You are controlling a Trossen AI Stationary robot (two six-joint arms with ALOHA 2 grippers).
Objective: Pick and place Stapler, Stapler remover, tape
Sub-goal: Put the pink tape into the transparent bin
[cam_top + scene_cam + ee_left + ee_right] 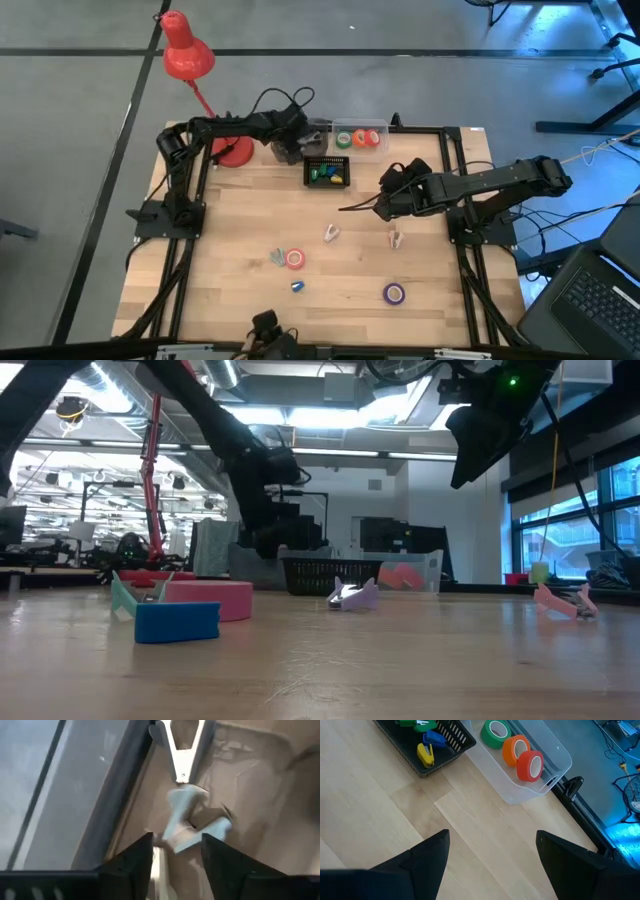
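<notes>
My left gripper point(290, 150) hangs open at the table's far edge over a clear bin point(315, 130). In its wrist view a pale staple remover point(192, 820) shows blurred just past the fingertips point(145, 850), with another one point(180, 750) lying farther on in the bin. My right gripper point(492, 837) waits open above the table's right middle point(385, 205). On the table lie a pink tape roll point(294, 259), a purple tape roll point(394, 293), a small blue stapler point(297, 287) and three staple removers point(331, 233), point(396, 238).
A black basket point(327, 172) holds green, blue and yellow staplers. Beside it, a clear bin point(540, 780) holds green, orange and red tape rolls standing on edge. A red desk lamp point(187, 55) stands at the far left corner. A teal staple remover lies by the pink roll.
</notes>
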